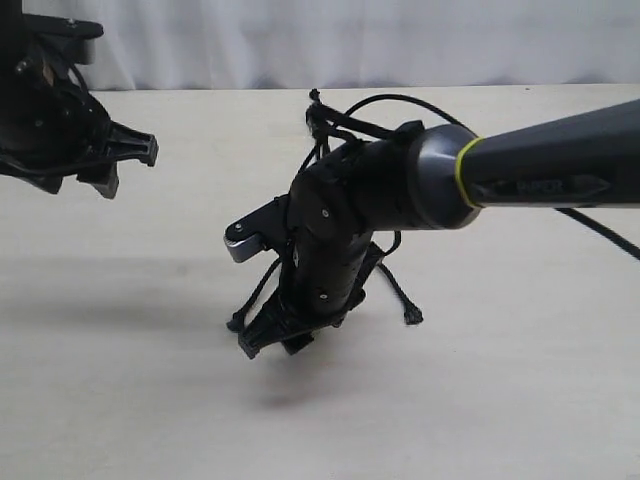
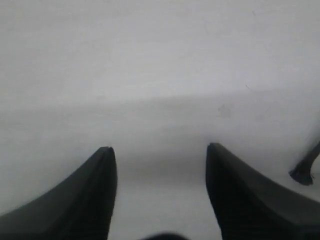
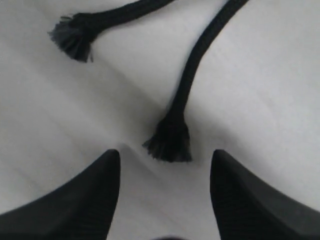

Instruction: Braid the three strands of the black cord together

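Pale table (image 1: pixel 120 400), frayed strand end (image 3: pixel 169 141) just ahead of spread right pincer (image 3: pixel 164 151)

exterior view: middle of black cord (image 1: pixel 320 120) hidden behind right arm (image 1: pixel 400 190), crossings of strands cannot be told | left arm (image 1: pixel 40 110) cut off by the edge | right wrist view: near strand (image 3: pixel 187 85) and far strand (image 3: pixel 115 17) cut off by the edge | left wrist view: frayed end (image 2: pixel 302 174) blurred, its strand cut off at edge
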Robot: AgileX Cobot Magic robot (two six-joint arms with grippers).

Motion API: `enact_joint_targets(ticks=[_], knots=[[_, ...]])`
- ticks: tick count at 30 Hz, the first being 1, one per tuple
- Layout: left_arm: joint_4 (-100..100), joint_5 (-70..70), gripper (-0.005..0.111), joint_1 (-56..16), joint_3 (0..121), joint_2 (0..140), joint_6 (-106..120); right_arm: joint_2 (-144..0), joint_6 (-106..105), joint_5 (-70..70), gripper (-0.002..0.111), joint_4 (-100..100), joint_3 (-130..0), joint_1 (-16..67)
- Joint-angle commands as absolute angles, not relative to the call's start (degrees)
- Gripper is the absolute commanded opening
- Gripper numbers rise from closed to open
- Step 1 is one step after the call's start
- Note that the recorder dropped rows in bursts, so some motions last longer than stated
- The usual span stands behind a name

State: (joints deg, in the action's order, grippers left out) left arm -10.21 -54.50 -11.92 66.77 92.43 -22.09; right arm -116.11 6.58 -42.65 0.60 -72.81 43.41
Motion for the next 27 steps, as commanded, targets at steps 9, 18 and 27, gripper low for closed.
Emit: enact_joint_targets(ticks=[9, 18, 27], knots=[[-3.79, -50.28, 0.051, -11.82, 63.06, 91.99, -21.84, -119.12, 7.3, -35.85, 0.052, -1.24, -73.22, 43.48], [-2.69, -50.39, 0.051, -11.82, 63.06, 91.99, -21.84, -120.38, 7.3, -37.95, 0.004, -4.13, -73.22, 43.38], [0.0, -48.43, 0.051, -14.33, 63.06, 92.1, -21.84, -112.6, 7.3, -48.89, 0.004, -10.94, -73.26, 37.05]])
